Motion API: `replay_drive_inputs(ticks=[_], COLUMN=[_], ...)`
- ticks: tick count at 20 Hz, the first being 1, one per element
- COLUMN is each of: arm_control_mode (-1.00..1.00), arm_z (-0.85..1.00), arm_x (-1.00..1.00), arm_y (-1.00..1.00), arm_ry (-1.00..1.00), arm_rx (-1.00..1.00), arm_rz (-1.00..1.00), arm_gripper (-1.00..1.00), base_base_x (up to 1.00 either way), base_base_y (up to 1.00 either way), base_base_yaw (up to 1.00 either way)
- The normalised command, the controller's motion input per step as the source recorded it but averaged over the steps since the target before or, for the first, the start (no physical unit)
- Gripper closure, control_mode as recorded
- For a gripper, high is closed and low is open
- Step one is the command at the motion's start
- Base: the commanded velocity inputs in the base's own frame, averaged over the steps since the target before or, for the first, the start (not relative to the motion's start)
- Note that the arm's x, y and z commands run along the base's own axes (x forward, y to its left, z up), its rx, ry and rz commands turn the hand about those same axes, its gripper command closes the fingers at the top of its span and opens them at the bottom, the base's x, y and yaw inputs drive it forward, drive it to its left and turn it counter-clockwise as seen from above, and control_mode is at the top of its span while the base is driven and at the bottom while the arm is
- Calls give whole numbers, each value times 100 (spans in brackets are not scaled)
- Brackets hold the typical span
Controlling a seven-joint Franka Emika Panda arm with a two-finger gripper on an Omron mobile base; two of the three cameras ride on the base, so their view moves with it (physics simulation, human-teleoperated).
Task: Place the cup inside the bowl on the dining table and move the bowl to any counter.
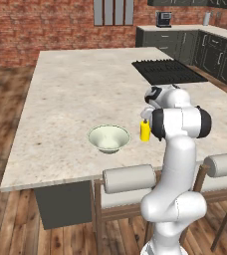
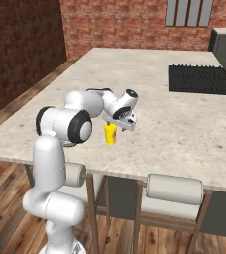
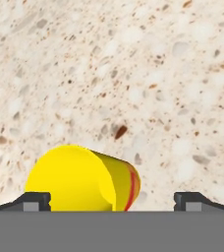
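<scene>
A: Step?
B: Reaching for the cup (image 3: pixel 79 178). Gripper (image 3: pixel 111 201) jaws spread wide, nothing held. In the hand view the cup sits at 7 o'clock, off toward the left fingertip, not centred.
A: Next?
B: Probably centre it, drop, close.
A: Room?
B: Cup stands on the dining table (image 1: pixel 70 89), bowl (image 1: pixel 109 137) near it at 9 o'clock in the left base view, close to the near edge. Open stone beyond.

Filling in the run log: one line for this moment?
phase: reaching for cup | gripper: open above it | bowl: empty, on dining table
</scene>
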Motion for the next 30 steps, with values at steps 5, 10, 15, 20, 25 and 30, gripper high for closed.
replay_drive_inputs(ticks=[5, 10, 15, 20, 25, 30], arm_control_mode=[-100, -100, -100, -100, -100, -100], arm_z=[-8, -12, -12, -13, -8, -7], arm_x=[0, 0, 0, 0, 0, 0], arm_y=[0, 0, 0, 0, 0, 0], arm_ry=[0, 0, 0, 0, 0, 0], arm_rx=[0, 0, 0, 0, 0, 0], arm_rz=[0, 0, 0, 0, 0, 0], arm_gripper=[-100, -100, -100, -100, -100, -100], base_base_x=[0, 0, 0, 0, 0, 0], base_base_y=[0, 0, 0, 0, 0, 0], base_base_yaw=[0, 0, 0, 0, 0, 0])
